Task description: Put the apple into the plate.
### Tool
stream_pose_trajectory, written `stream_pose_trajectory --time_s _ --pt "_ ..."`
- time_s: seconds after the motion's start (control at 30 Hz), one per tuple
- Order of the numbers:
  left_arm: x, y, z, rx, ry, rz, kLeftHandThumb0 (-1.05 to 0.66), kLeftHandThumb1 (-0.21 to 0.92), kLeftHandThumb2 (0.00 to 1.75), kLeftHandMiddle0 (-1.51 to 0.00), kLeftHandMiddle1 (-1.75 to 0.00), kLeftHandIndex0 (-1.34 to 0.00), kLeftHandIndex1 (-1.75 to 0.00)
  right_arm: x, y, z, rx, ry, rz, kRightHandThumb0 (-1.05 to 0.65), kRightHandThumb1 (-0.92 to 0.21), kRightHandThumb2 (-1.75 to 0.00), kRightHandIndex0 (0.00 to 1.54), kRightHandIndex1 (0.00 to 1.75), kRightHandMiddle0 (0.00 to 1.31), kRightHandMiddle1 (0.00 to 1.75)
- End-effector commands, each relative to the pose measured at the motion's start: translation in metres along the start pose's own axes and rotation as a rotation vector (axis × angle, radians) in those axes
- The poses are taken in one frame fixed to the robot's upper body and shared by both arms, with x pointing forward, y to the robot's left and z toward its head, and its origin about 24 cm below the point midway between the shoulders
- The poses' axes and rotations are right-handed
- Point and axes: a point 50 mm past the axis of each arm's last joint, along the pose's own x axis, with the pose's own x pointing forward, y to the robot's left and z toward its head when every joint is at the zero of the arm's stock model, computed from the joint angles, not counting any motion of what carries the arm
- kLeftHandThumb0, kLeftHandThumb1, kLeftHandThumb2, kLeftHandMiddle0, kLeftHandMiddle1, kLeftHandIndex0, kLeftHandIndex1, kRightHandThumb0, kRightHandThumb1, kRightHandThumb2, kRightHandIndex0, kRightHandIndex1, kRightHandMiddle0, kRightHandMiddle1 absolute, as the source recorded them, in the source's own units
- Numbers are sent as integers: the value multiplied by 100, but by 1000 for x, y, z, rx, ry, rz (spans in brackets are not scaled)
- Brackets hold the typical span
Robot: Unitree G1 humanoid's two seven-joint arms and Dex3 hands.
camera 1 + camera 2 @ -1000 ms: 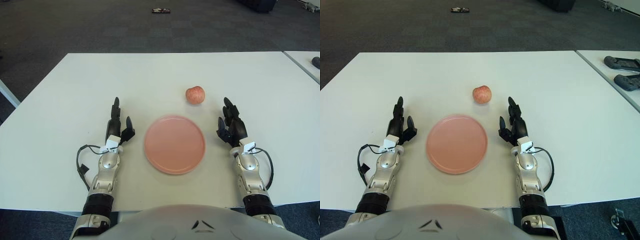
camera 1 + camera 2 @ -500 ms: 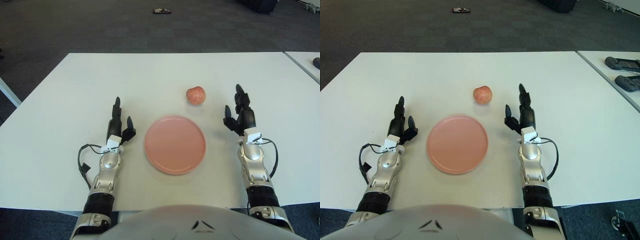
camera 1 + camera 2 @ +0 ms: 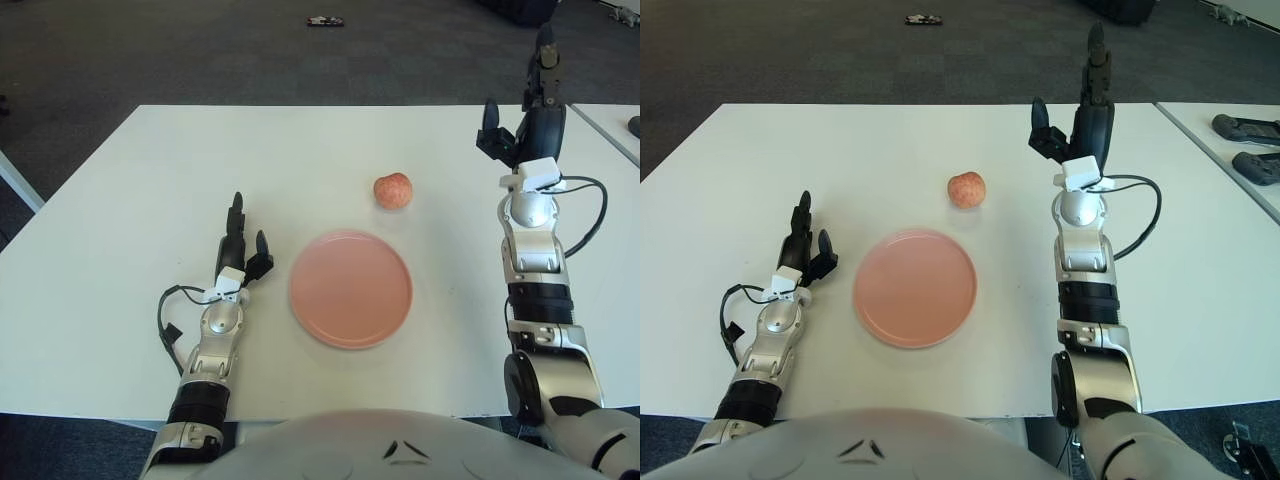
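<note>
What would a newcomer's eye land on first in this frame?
Probably the right hand, raised with fingers spread, showing to the right of the apple. Next, the apple itself, alone on the white table just beyond the empty pink plate. The left hand shows left of the plate.

A white bench (image 3: 150, 180) is carrying two things. A pink plate (image 3: 350, 288) is lying flat near the front edge, roughly at the middle. A reddish apple (image 3: 393, 190) is sitting directly on the bench top just behind the plate and slightly to its right, apart from the rim, not touching it.
</note>
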Motion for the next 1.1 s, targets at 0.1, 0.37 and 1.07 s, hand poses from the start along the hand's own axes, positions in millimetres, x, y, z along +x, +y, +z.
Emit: stream_pose_trajectory --time_s 0.1,0.37,1.07 --pt "4 2 0 14 0 -5 -95 92 102 0 0 0 0 13 15 -10 -39 7 70 -72 -92 -43 3 1 1 4" --pt "6 2 -1 13 1 -6 -94 92 101 0 0 0 0 34 33 6 -127 -80 167 -73 -90 -32 5 1 0 16" --pt "11 0 1 28 5 -8 -94 92 99 0 0 0 0 23 80 3 -271 -105 572 -91 -92 -46 0 0 0 0"
